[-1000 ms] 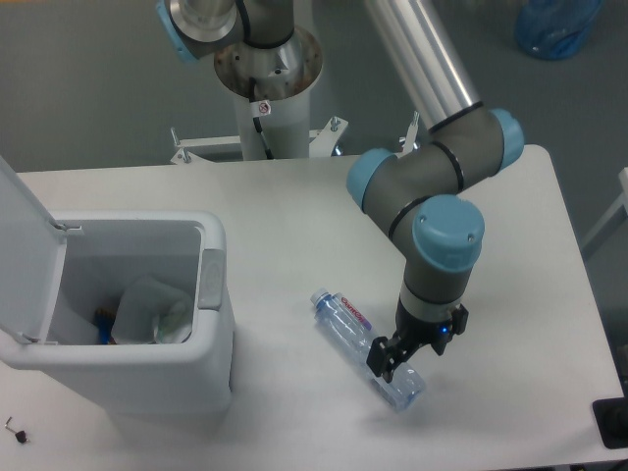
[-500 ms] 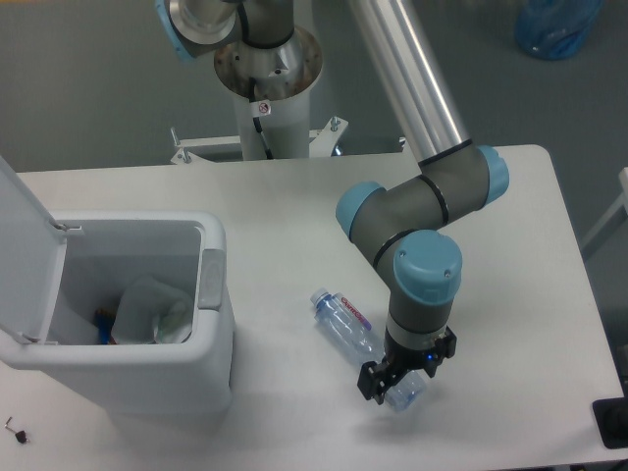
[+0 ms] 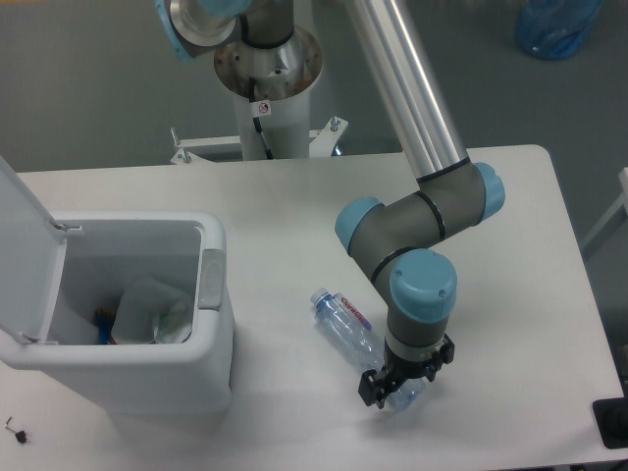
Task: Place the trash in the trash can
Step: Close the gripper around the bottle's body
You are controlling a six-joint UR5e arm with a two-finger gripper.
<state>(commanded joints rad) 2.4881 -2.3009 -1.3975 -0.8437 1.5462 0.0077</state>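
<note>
The clear plastic bottle with a red-and-white label lies on the white table, cap toward the upper left. My gripper is down over the bottle's lower right end, mostly hidden under the wrist. One dark finger shows on the bottle's left side, and the jaws look open astride it. The white trash can stands at the left with its lid flipped up and a grey push panel on the rim. The crumpled white paper with greenish print lies inside it.
A blue multicoloured packet shows inside the can beside the paper. The arm's base column stands behind the table. A black object sits at the table's lower right corner. A blue bag lies on the floor at the back right.
My gripper has moved left and down along the bottle's lower end, sinking closer to the table. The bottle has not moved.
</note>
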